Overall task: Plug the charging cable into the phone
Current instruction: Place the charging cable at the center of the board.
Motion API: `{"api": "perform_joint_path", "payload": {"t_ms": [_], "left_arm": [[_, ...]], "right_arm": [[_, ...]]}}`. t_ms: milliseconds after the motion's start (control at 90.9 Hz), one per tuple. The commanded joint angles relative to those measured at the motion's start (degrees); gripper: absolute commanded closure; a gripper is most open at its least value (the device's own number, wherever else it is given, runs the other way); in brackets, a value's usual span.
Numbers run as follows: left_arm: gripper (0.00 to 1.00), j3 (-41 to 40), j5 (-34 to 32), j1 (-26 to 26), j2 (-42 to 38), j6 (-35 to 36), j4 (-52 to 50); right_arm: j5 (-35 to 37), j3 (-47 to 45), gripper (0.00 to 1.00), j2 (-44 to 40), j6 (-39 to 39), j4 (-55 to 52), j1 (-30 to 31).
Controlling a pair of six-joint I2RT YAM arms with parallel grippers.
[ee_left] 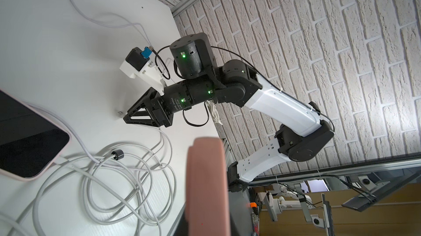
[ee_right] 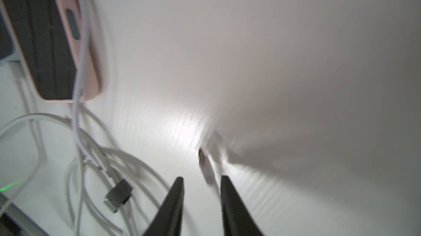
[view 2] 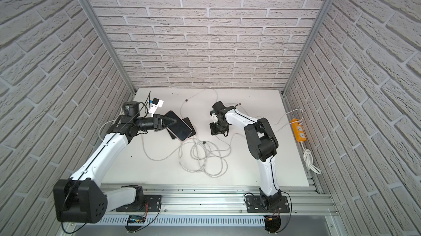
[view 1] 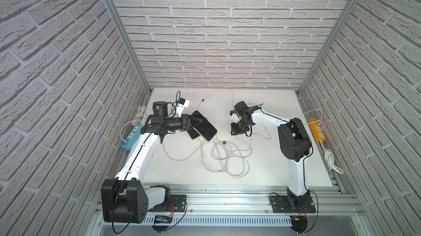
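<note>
- The left fingers (view 1: 197, 121) sit left of centre in both top views. They are clamped on the phone (view 1: 207, 130), a dark-screened handset in a pink case held tilted above the tabletop (view 1: 273, 166).
- A second phone (view 1: 193, 134) lies under it, showing past the held one's lower-left edge.
- In the left wrist view the held phone (ee_left: 207, 184) appears edge-on as a pink band.
- The right fingers (view 1: 234, 131) point down at the tabletop right of centre, apart from both phones.
- In the right wrist view the right fingers (ee_right: 231, 207) stand apart. The white plug end of the charging cable (ee_right: 208, 173) lies in the gap at their tips, and blur hides whether either finger touches it.
- A loose tangle of white cables (view 1: 227, 162) lies mid-frame, below the phones.
- A blue power strip (view 1: 131, 138) lies at the tabletop's left edge and an orange power strip (view 1: 317, 132) at its right edge.
</note>
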Motion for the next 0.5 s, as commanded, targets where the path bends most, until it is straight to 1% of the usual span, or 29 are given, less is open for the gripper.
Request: {"api": "perform_joint_path", "payload": {"t_ms": [0,99,187,253,407,484], "left_arm": [[1.00,-0.4,0.9,0.3,-0.6,-0.1,4.0],[1.00,-0.6,0.6,0.3,-0.9,0.0,3.6],[1.00,-0.8,0.2,0.4,-1.3,0.1,3.7],[1.00,-1.2,-0.2,0.4,-1.3,0.1,3.9],[1.00,-1.8,-0.6,0.5,-0.9,0.1,4.0],[1.00,-2.0,-0.7,0.5,-1.1,0.1,3.8]], "right_arm": [[12.9,5.0,0.49,-1.1,1.2,-2.8,0.2],[18.0,4.9,0.43,-3.9,0.7,-3.6,0.6],[18.3,3.9,0.43,-5.8,-0.8,-4.1,1.9],[19.1,3.6,0.44,-5.5,-2.1,-5.0,3.4],[18.9,5.4,0.59,-1.4,-5.0,-4.8,3.6],[18.2,8.7,0.62,1.6,-5.9,-5.4,3.1]]}}
